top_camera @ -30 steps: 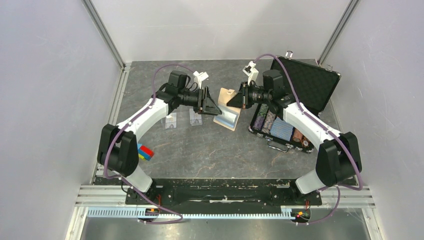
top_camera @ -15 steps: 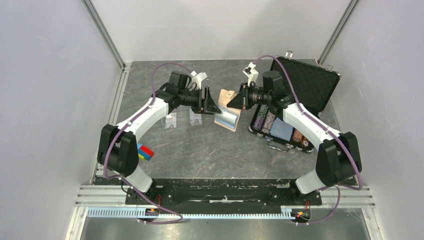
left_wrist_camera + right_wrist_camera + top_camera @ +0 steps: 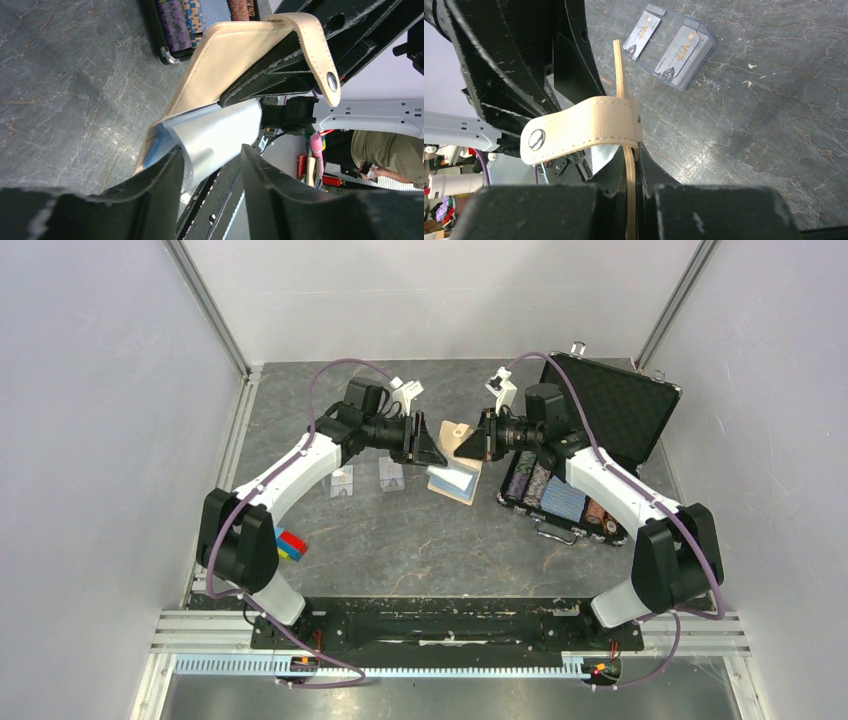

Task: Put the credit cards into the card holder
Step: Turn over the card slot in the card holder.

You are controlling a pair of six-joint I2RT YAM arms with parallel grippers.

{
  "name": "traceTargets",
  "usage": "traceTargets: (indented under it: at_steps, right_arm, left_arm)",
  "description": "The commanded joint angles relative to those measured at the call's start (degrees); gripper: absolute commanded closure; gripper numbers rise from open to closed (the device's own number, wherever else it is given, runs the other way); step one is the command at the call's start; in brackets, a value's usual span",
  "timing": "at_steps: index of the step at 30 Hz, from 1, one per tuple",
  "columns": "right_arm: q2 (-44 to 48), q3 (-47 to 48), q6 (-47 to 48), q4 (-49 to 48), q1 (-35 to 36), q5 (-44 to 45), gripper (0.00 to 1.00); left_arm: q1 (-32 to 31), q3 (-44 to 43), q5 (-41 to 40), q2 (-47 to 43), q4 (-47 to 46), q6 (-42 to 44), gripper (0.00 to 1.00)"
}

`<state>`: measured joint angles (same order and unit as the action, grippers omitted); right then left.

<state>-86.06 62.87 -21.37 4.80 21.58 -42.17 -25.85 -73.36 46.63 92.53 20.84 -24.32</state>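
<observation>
The tan card holder [image 3: 458, 480] is held open above the table, its blue inner pocket facing left. My right gripper [image 3: 471, 440] is shut on its upper flap; in the right wrist view the flap edge [image 3: 629, 165] sits between the fingers and the snap tab [image 3: 579, 131] curls over them. My left gripper [image 3: 432, 453] is open at the holder's inner side. In the left wrist view a pale glossy inner sheet [image 3: 220, 132] lies against one finger of the open left gripper [image 3: 211, 150]. Two pale credit cards [image 3: 342, 481] [image 3: 391, 474] lie on the table left of the holder, both seen in the right wrist view [image 3: 643, 35] [image 3: 684, 55].
An open black case [image 3: 610, 405] with rows of poker chips [image 3: 552, 490] lies right of the holder. Blue-red-yellow blocks [image 3: 291, 544] sit near the left arm's base. Grey walls enclose the table on three sides.
My left gripper has hardly moved and is still beside the holder's inner pocket. The right gripper and the cards have stayed put.
</observation>
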Motion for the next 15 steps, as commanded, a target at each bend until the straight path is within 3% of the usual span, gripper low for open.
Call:
traceTargets:
  at_steps: [1,7,15]
  right_arm:
    - [0.60,0.24,0.13,-2.18,-0.05,-0.97,1.00]
    - [0.44,0.00,-0.23,-2.49,-0.14,-3.06,1.00]
    - [0.02,-0.56,-2.69,-3.33,-0.47,-5.97,1.00]
  left_arm:
    - [-0.17,-2.60,2.97,-2.58,-1.39,1.48,0.44]
    - [0.61,-1.23,6.56,-2.92,-10.24,-6.41,0.25]
    - [0.77,-0.90,10.26,-2.01,-20.20,-13.28,0.28]
